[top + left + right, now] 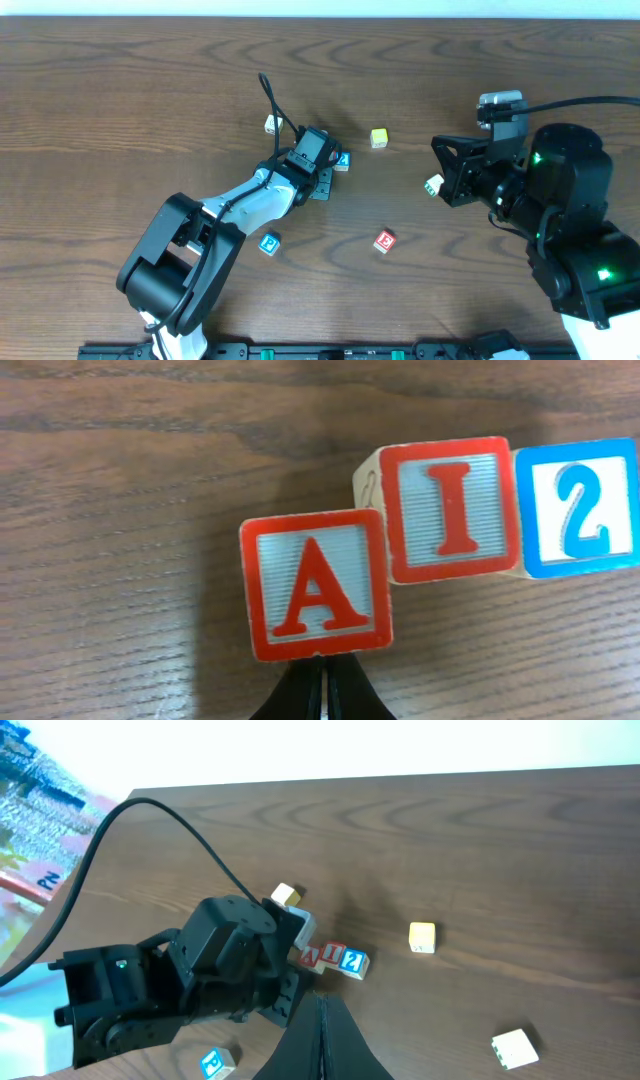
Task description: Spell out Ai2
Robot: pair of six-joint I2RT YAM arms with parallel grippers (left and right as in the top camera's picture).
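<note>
**Left fingers closed at the A cube; A sits out of line with I and 2**

Left gripper: the two fingers are pressed together, with only a thin seam between them, and grasp nothing. Their tips sit at the near edge of the A cube. Whether they touch it cannot be told.

Right gripper: the fingers are likewise closed to a thin seam and are empty. It is held well apart from the 2 cube, on that cube's right in the overhead view.

Task cubes, located from the 2 cube:
- The I cube stands directly beside the 2 cube, side against side, faces level.
- The A cube is next beyond the I cube. It is displaced toward the left fingers, so only the far half of its right side meets the near half of the I cube's left side.
- All three rest on the wooden table, letters upright in the left wrist view and reading A, I, 2.

Other items, overhead view:
- A yellow cube lies near the 2 cube, up and to the right.
- A white cube with green marking lies further right, near the right arm.
- The red E cube lies below and right of the 2 cube.
- The blue P cube lies below and left, beside the left arm.
- A cream cube lies up and to the left.
</note>
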